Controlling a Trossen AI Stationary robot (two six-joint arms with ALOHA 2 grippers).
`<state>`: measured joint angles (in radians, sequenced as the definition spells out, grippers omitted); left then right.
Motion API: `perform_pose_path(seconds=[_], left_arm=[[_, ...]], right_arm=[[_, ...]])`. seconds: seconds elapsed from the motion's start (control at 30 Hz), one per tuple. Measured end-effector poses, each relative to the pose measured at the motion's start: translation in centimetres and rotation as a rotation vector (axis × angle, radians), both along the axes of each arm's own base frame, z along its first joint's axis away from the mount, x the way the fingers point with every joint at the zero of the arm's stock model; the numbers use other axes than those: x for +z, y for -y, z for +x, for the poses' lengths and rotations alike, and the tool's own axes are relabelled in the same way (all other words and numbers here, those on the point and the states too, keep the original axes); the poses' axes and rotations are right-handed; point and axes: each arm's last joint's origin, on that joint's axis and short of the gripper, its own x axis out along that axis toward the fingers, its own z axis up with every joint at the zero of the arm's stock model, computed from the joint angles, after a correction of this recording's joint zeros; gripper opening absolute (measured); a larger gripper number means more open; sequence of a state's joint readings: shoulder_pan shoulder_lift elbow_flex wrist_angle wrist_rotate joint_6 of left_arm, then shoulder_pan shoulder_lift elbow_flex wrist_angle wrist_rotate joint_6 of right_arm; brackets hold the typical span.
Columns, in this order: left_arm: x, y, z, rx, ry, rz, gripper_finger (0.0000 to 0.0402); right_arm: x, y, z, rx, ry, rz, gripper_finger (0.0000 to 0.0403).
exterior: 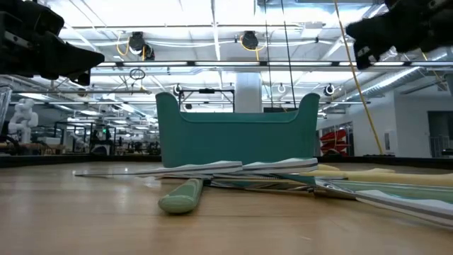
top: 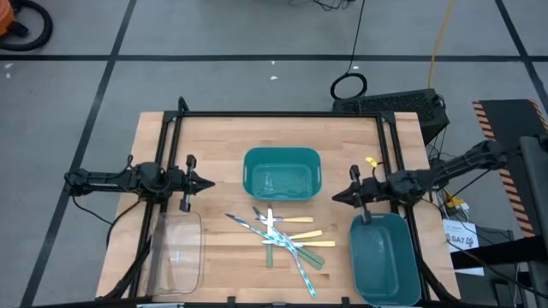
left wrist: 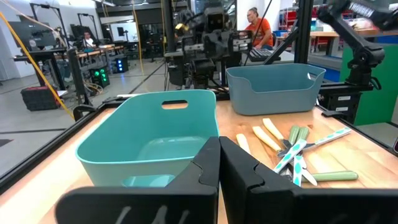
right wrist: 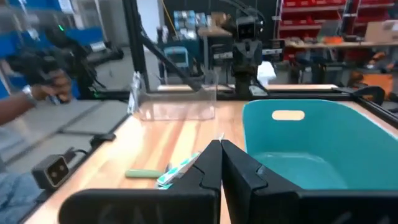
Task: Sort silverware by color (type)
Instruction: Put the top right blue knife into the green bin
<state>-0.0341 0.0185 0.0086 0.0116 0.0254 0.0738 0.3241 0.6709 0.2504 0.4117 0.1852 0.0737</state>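
The silverware [top: 282, 238] lies in a crossed heap on the wooden table's near middle: pieces with pale yellow handles, light green handles and blue-striped ones. It also shows in the left wrist view [left wrist: 292, 152] and the low view [exterior: 233, 170]. My left gripper [top: 205, 182] hovers shut at the table's left, pointing level toward the right, with nothing between its fingers [left wrist: 219, 142]. My right gripper [top: 336, 197] hovers shut at the right, pointing level toward the left, above and to the right of the heap, with nothing in it [right wrist: 221, 144].
A teal bin [top: 282, 173] stands behind the heap at mid-table. A second teal bin [top: 384, 257] sits at the near right, under my right arm. A clear plastic bin [top: 175, 248] stands at the near left. A person's hand [right wrist: 43, 81] shows beyond the table.
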Motion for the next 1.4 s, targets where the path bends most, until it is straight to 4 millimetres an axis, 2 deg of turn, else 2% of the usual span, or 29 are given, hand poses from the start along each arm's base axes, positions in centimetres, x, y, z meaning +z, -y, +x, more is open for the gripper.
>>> perform_pose_path(seconds=[0.13,0.23,0.37,0.53,0.8,0.9,1.1,1.27,1.4], left_arm=[[0.0,0.0,0.0,0.000,0.005,0.000,0.0004],[0.1,0.0,0.0,0.001,0.008,-0.008,0.0004],[0.2,0.0,0.0,-0.001,0.005,-0.192,0.0004],[0.1,0.0,0.0,-0.003,-0.003,-0.209,0.0004],[0.2,0.3,0.0,-0.035,-0.005,-0.219,0.0004],[1.4,0.5,-0.2,-0.045,-0.008,-0.216,0.0004],[3.2,1.0,-0.1,-0.066,-0.091,-0.242,0.0004],[4.7,1.5,0.8,-0.041,-0.048,-0.200,0.0004],[6.6,1.7,1.5,-0.011,-0.052,-0.151,0.0004]], right_arm=[[3.1,-2.0,3.3,0.041,-0.094,-0.040,0.0000],[4.3,-3.5,6.0,0.025,-0.231,-0.060,0.0000],[4.2,-5.5,8.9,-0.046,-0.378,-0.087,0.0000],[3.6,-7.8,11.4,-0.095,-0.439,-0.032,0.0000],[0.9,-9.9,13.0,-0.162,-0.517,0.018,0.0000],[-0.1,-10.1,13.2,-0.170,-0.554,0.027,0.0000],[-0.6,-10.2,13.3,-0.195,-0.563,0.076,0.0026],[-0.4,-10.8,13.2,-0.181,-0.539,0.101,0.0054],[-0.3,-11.4,12.9,-0.181,-0.528,0.086,0.0061]])
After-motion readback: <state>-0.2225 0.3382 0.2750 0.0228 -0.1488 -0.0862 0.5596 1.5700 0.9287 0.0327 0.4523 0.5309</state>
